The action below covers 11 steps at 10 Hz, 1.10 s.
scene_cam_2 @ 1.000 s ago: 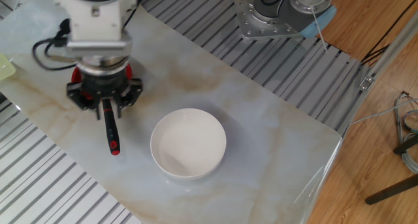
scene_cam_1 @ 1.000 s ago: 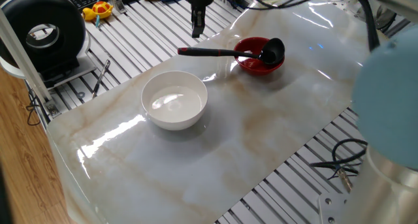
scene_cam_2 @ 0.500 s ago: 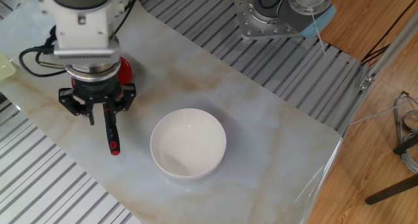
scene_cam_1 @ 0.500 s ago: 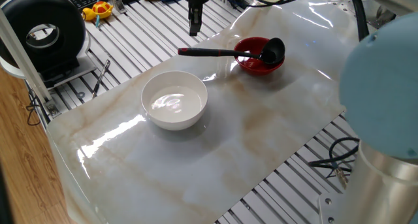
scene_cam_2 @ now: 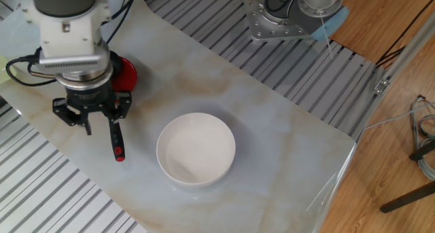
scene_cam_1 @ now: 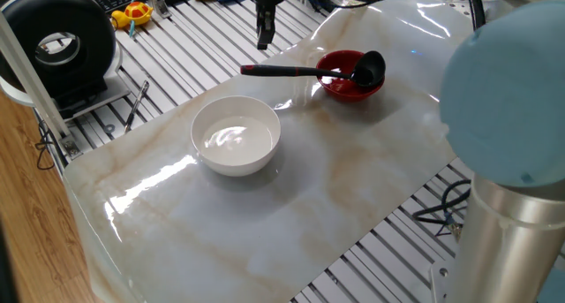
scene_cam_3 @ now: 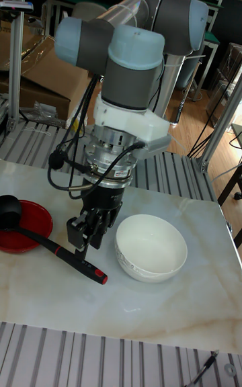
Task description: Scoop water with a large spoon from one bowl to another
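The black large spoon (scene_cam_1: 305,71) lies across the small red bowl (scene_cam_1: 353,87), its scoop (scene_cam_1: 369,67) resting on the bowl's far rim. Its handle reaches out over the table to a red end (scene_cam_2: 119,155). The white bowl (scene_cam_1: 236,135) stands nearby and shows a glossy sheen of water (scene_cam_1: 229,140). My gripper (scene_cam_1: 264,40) hangs open and empty above the handle's end, clear of it. In the other fixed view the gripper (scene_cam_2: 100,124) partly hides the red bowl (scene_cam_2: 126,73) beside the white bowl (scene_cam_2: 196,149). The tall view shows the gripper (scene_cam_3: 86,234), spoon (scene_cam_3: 50,244), red bowl (scene_cam_3: 30,227) and white bowl (scene_cam_3: 151,248).
The bowls stand on a marble-look sheet (scene_cam_1: 291,206) laid over a slatted metal table. A black round device (scene_cam_1: 57,42) and a yellow toy (scene_cam_1: 132,14) sit at the far left. My arm's base (scene_cam_2: 289,15) is bolted at the table's side.
The gripper has drifted away from the red bowl toward the handle's end and the table edge. The spoon and both bowls have not moved.
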Tool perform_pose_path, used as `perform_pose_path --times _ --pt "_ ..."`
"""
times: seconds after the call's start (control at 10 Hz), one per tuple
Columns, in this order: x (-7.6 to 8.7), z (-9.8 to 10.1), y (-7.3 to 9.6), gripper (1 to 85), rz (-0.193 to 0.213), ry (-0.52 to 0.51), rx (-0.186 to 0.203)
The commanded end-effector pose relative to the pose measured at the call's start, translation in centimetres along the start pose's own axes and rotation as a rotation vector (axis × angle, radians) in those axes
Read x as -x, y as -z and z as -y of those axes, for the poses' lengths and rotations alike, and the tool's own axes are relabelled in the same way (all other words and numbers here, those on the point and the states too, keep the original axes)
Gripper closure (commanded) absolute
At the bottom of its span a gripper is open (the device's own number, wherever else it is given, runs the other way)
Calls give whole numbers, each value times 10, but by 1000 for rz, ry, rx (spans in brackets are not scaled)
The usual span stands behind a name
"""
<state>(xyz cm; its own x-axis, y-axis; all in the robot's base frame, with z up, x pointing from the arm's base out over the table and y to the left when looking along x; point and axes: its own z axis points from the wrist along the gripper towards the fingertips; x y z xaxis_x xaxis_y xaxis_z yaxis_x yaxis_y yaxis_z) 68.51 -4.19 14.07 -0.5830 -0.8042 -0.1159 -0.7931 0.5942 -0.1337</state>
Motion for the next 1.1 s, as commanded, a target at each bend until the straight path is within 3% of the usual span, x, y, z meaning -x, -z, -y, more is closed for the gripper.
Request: perform_pose_path --times 0.0,0.2,0.5,0.8,1.0 --pt "3 1 -7 343 48 -6 24" --pt "7 -4 -6 293 64 -13 42" --pt "-5 -11 -11 283 59 -11 47" --pt "-31 -11 -18 287 30 -6 17" --pt "-30 -10 -20 287 46 -17 12"
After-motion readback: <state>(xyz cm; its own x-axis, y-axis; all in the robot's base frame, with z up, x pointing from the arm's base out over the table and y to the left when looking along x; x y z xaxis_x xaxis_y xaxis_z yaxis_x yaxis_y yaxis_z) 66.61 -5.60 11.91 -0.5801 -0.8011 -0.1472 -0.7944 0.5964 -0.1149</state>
